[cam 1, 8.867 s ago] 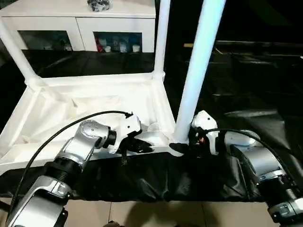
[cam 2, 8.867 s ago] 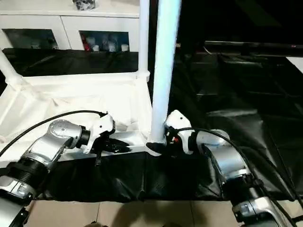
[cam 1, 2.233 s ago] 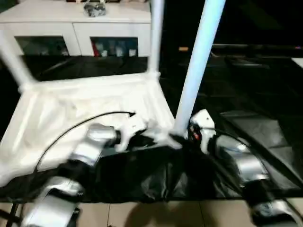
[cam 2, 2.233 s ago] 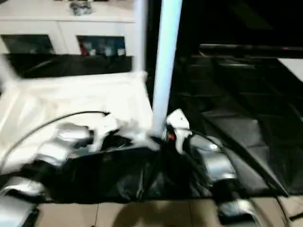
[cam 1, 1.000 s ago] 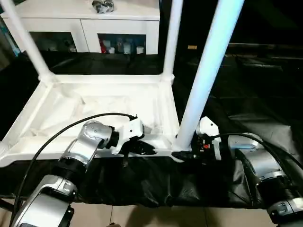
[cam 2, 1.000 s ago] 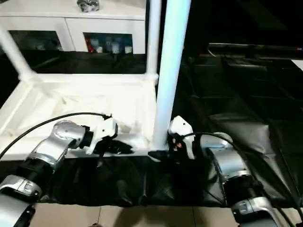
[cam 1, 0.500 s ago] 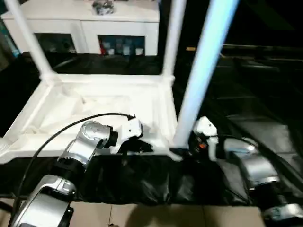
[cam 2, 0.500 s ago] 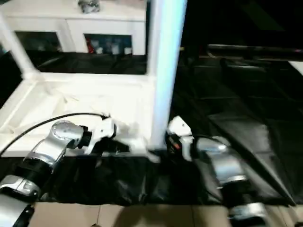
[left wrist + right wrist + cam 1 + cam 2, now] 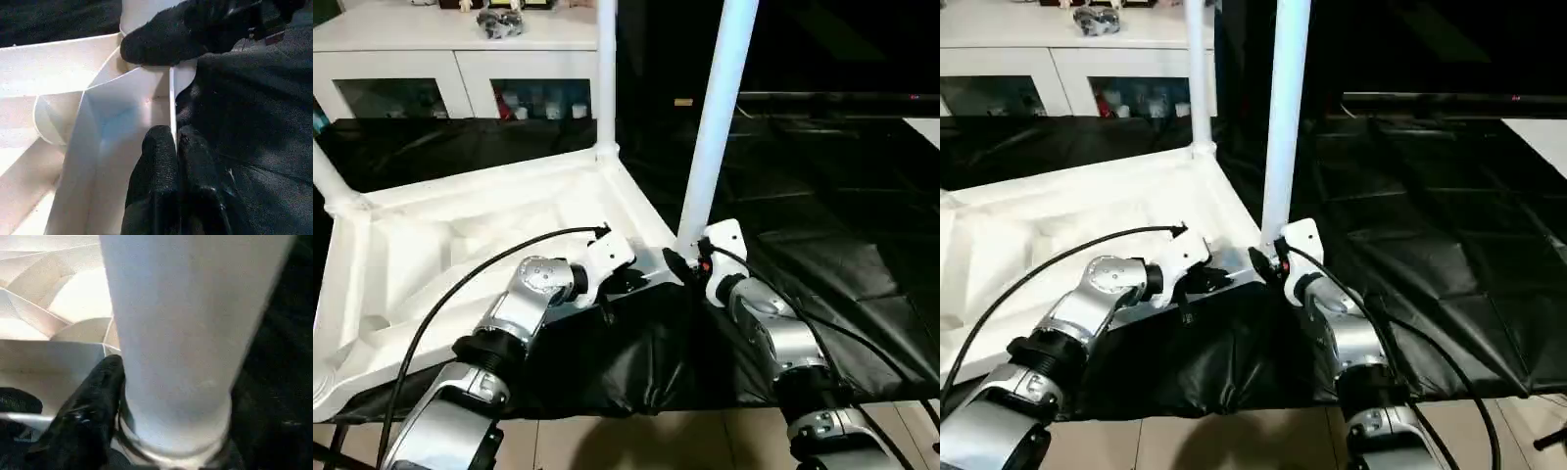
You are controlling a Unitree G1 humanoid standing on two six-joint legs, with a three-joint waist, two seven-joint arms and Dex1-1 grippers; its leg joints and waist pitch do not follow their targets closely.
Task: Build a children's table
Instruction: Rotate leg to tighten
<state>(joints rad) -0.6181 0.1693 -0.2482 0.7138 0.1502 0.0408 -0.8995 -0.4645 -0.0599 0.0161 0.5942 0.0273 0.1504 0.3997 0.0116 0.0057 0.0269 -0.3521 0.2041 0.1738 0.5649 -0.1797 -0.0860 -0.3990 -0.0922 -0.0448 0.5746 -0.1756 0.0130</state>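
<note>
The children's table (image 9: 460, 245) lies upside down on black cloth, ribbed underside up, its round white legs standing upright. My left gripper (image 9: 641, 281) is shut on the thin near rim beside the right corner; in the left wrist view its fingers (image 9: 161, 161) pinch that edge (image 9: 172, 107). My right gripper (image 9: 681, 262) is closed round the foot of the near right leg (image 9: 715, 117), where it meets the corner socket. In the right wrist view the leg (image 9: 186, 333) stands against one black finger (image 9: 88, 416); the other finger is hidden behind it.
A white glass-doored cabinet (image 9: 460, 59) stands behind, with small objects on top. Black cloth (image 9: 822, 274) covers the surface out to the right. The tiled floor (image 9: 607, 441) shows along the near edge. Another leg (image 9: 605, 78) rises at the far corner, and one (image 9: 328, 181) at the left.
The table has swung round on the cloth, so its near rim now runs at a slant. Both grippers kept their holds and moved with it. The camera has also shifted.
</note>
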